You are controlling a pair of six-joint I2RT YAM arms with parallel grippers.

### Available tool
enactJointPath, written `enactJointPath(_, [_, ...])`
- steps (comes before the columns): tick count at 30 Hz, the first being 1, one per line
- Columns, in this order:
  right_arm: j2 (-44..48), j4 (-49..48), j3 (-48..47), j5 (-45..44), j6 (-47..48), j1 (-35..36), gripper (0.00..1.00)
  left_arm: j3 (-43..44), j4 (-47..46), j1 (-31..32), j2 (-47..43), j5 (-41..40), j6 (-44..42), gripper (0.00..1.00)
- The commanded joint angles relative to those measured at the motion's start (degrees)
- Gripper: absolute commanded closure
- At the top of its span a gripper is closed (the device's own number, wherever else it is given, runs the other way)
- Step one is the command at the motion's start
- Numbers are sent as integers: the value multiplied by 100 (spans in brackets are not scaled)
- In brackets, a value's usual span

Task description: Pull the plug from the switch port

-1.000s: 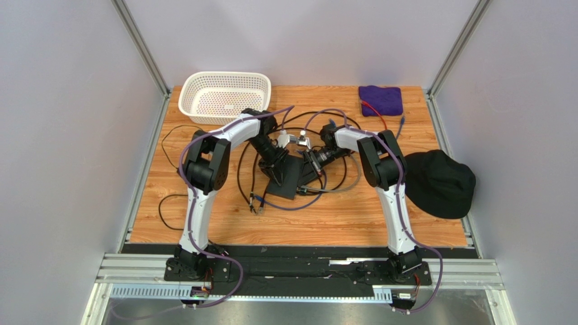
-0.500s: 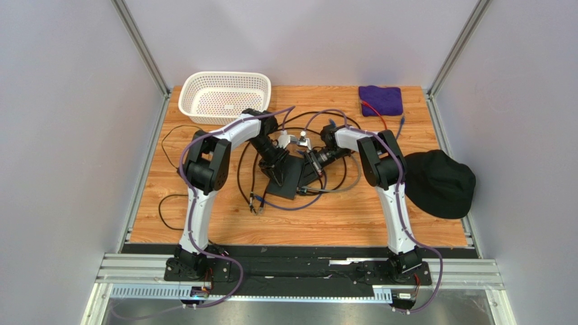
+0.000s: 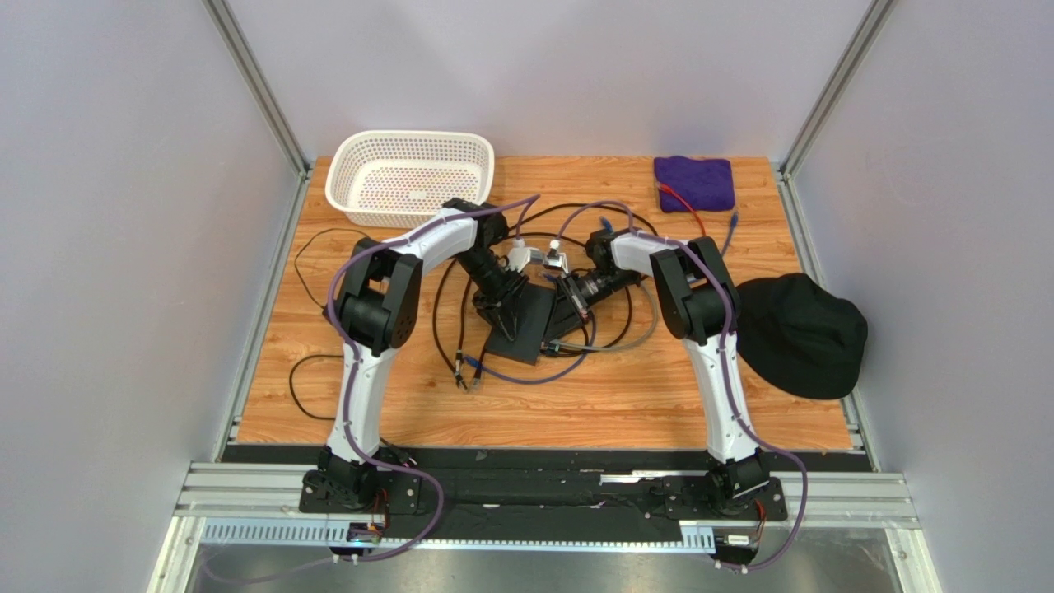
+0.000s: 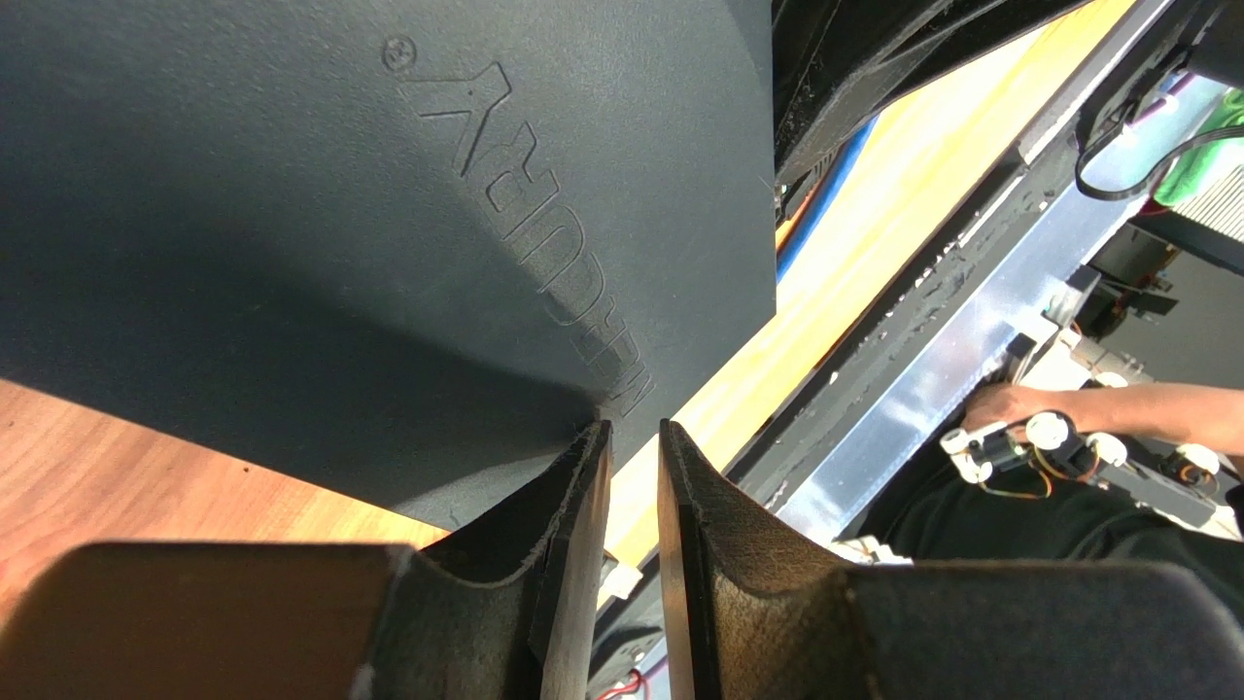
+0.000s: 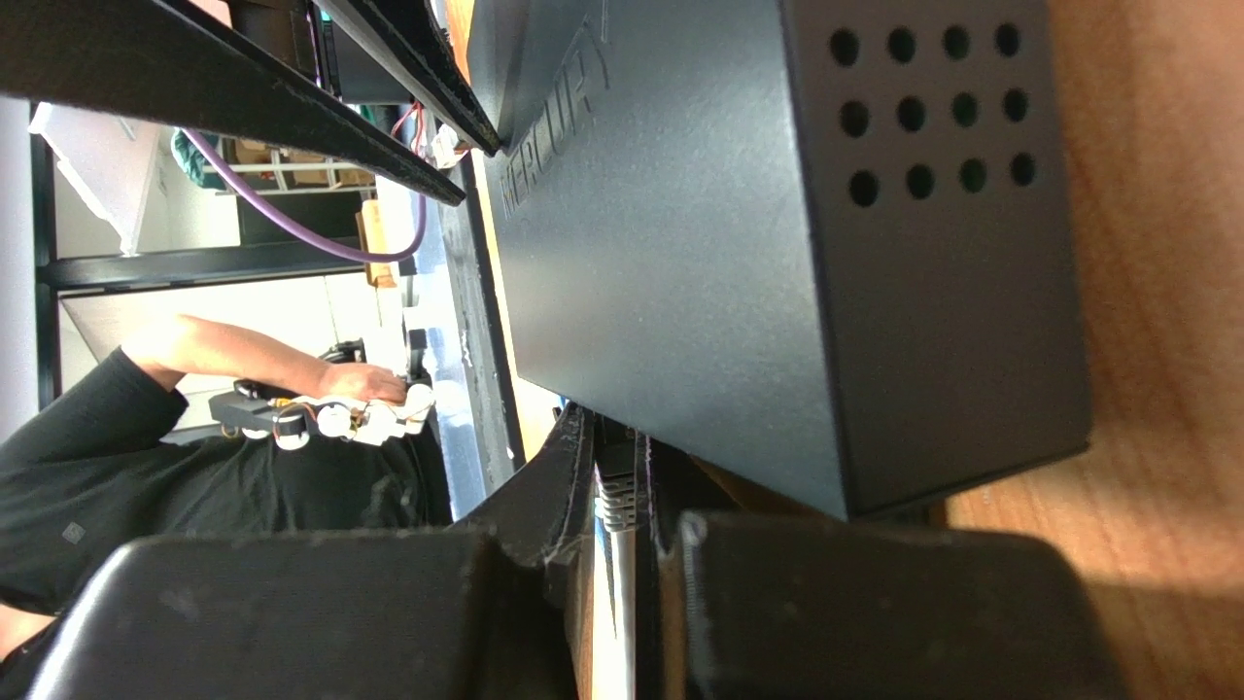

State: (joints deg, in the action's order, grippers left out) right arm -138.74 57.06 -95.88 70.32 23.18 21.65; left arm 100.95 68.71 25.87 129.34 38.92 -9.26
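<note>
The switch (image 3: 520, 325) is a flat matte-black box lying among black cables mid-table. Its top fills the left wrist view (image 4: 365, 219), and its vented side shows in the right wrist view (image 5: 818, 248). My left gripper (image 3: 500, 297) rests its tips on the switch's edge; its fingers (image 4: 573, 496) are almost together with only a narrow slit and nothing between them. My right gripper (image 3: 574, 297) is shut on the grey plug (image 5: 615, 503), whose ribbed boot and cable sit between the fingers, right at the switch's long edge. The port itself is hidden.
A white basket (image 3: 410, 174) stands at the back left. A purple cloth (image 3: 694, 182) with a red lead lies at the back right, and a black hat (image 3: 799, 334) at the right edge. Loose black cables (image 3: 460, 358) loop around the switch.
Almost nothing. Both arms stay at the switch; the two wrists have shifted only slightly.
</note>
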Motion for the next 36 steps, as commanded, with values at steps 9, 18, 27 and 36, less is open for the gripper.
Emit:
enactJointPath(9, [-294,139,-133,-546,55,-117,100,-154,-586,50,285,-1062,-261,69])
enactJointPath(18, [-443,306,-721,-906,81,-126,100,-145,-587,50,294,-1062,-270,69])
enactJointPath(27, [-637,1000,-969,-687,301,-179,100,-145,-578,59,285,-1062,-296,69])
enactJointPath(36, [-278,424,-301,-774,-66,-205,100,-145,-569,68,285,-1079,-322,69])
